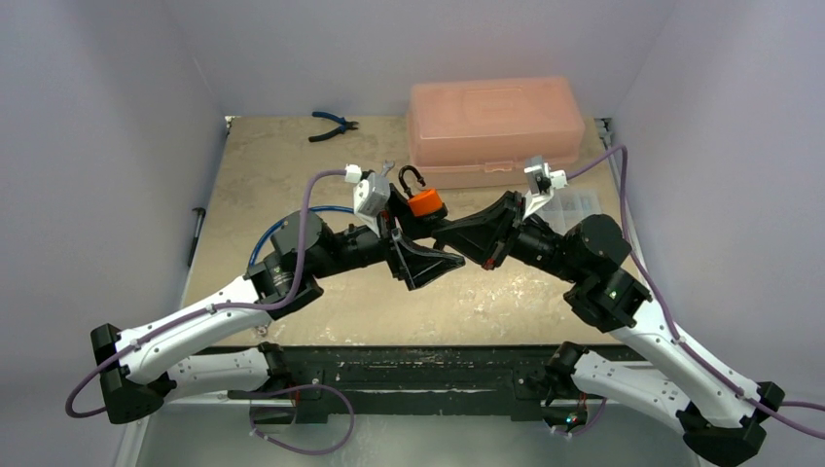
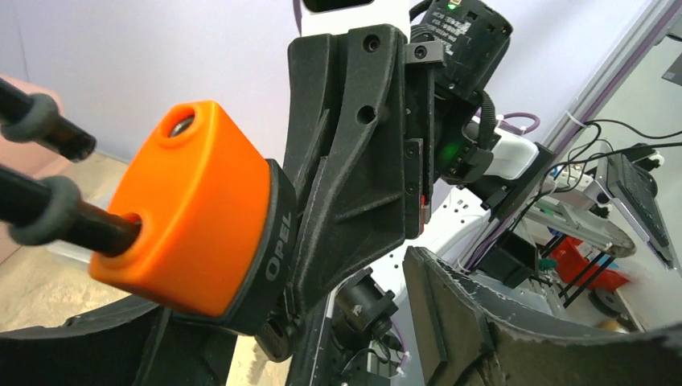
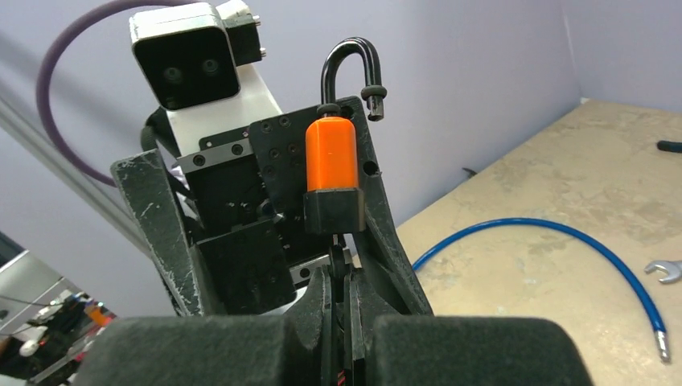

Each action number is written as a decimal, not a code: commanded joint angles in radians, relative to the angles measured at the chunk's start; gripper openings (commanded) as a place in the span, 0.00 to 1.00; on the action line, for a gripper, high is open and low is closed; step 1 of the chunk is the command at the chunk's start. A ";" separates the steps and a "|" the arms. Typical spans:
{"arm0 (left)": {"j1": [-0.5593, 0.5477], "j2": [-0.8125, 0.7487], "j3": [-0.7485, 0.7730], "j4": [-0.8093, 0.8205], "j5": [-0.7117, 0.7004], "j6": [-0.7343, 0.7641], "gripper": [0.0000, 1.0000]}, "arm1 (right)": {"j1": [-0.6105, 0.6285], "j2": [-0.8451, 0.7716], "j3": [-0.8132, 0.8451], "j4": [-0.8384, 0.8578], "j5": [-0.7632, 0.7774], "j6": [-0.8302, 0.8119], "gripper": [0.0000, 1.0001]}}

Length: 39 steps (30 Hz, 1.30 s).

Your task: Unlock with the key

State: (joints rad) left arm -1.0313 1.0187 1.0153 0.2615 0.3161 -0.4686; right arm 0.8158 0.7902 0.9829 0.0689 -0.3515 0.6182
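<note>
**Both arms at the lock, described from the bases outward.** Nearest the bases, we found the two arms meeting above the middle of the table. The right gripper was pinched tight on the key. The key was a thin dark blade, mostly hidden between the fingers, that ran up into the black underside of the orange padlock. The padlock was clear of the table, and its shackle stood free at one end. The left gripper had its jaws spread wider than the padlock, which sat just beside one finger; we could not tell whether they touched. In the right wrist view this gripper blocked whatever lay directly behind the lock. Beyond lay a blue cable and a small wrench, with a clear compartment case on the right. At the far edge were a pink plastic box and blue-handled pliers.
</note>
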 commanded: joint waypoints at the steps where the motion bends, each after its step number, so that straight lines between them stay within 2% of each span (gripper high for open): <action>1: -0.006 -0.021 0.022 -0.049 -0.060 0.010 0.75 | 0.000 -0.024 0.046 0.020 0.090 -0.061 0.00; 11: -0.006 -0.116 -0.016 -0.118 -0.201 0.004 0.78 | 0.000 -0.036 0.034 0.007 0.101 -0.071 0.00; 20: -0.006 -0.189 0.050 -0.306 -0.532 -0.050 0.77 | 0.000 -0.049 0.038 -0.067 0.137 -0.134 0.00; 23: -0.006 -0.194 0.105 -0.379 -0.548 -0.016 0.74 | 0.001 -0.044 0.042 -0.131 0.156 -0.172 0.00; 24: -0.006 -0.201 0.113 -0.384 -0.518 0.022 0.73 | 0.000 -0.041 0.048 -0.147 0.157 -0.182 0.00; 27: -0.006 -0.225 0.153 -0.433 -0.339 0.284 0.73 | 0.000 -0.028 0.077 -0.191 0.135 -0.204 0.00; 29: -0.006 -0.240 0.176 -0.486 -0.326 0.440 0.73 | 0.000 -0.028 0.093 -0.217 0.112 -0.205 0.00; 33: -0.006 -0.250 0.164 -0.528 -0.424 0.681 0.75 | 0.000 -0.036 0.131 -0.302 0.056 -0.210 0.00; 35: -0.006 -0.255 0.159 -0.572 -0.350 0.812 0.76 | 0.000 -0.037 0.154 -0.355 0.030 -0.220 0.00; 39: -0.006 -0.299 0.093 -0.551 -0.235 1.062 0.72 | 0.000 -0.015 0.188 -0.437 -0.096 -0.229 0.00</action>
State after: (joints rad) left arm -1.0348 0.7471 1.1461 -0.2680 -0.0341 0.2440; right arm 0.8162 0.7773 1.0950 -0.3302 -0.3099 0.4202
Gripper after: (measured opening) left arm 0.737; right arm 0.038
